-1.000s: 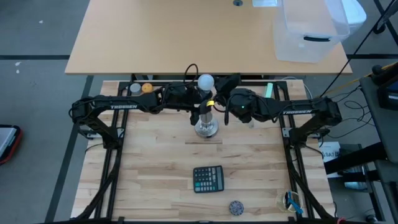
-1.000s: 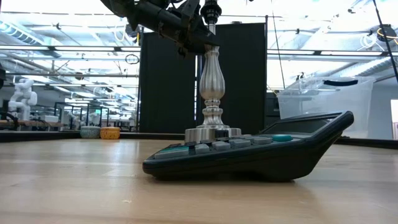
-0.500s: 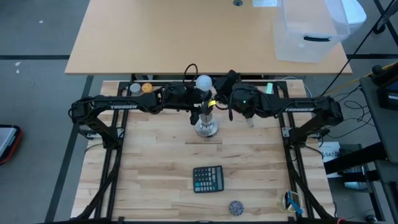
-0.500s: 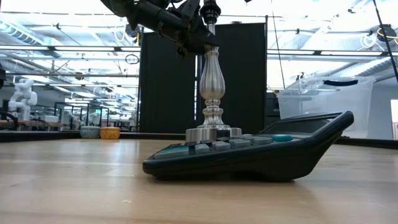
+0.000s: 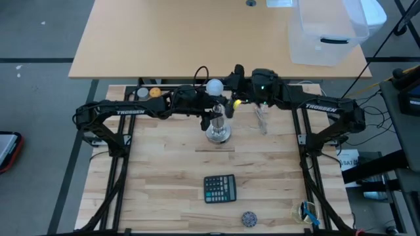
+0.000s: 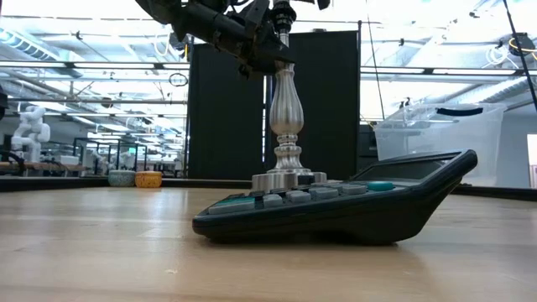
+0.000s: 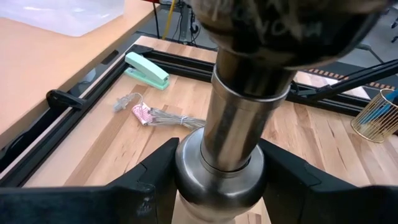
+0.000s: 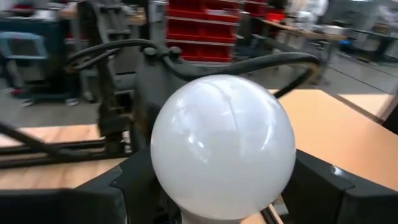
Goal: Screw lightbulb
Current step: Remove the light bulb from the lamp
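Note:
The lightbulb (image 5: 214, 86), a frosted white globe (image 8: 222, 143), stands upright on top of the silver stand (image 5: 218, 133), its lower end in the stand's dark socket (image 7: 280, 25). The stand's round base rests on the table behind the calculator (image 6: 285, 109). My left gripper (image 5: 211, 113) is shut on the stand's upper stem. My right gripper (image 5: 228, 92) reaches in from the right, up at the bulb, with the globe between its fingers. The low view cuts the bulb off. My left gripper (image 7: 219, 180) pinches the rounded collar (image 7: 217, 177) just under the socket between its two fingers. They come nearly level from the table's left and lie across the stem. The stand stays upright on its base. My right gripper (image 8: 222, 193) has its two fingers (image 8: 134, 180) against opposite sides of the globe, at its lower half (image 8: 180, 186). It comes nearly level from the table's right. The bulb sits upright on the socket.
A dark calculator (image 5: 219, 189) lies near the middle front, a small patterned ball (image 5: 249, 217) and a wire cup (image 5: 305, 211) nearer the front edge. An orange pot (image 5: 155, 92) sits far left; a green stapler (image 7: 147, 67) and a bagged cable (image 5: 261, 118) lie right of the stand.
My right gripper has turned its wrist and still stands at the bulb. The stand, the bulb and my left gripper have kept still.

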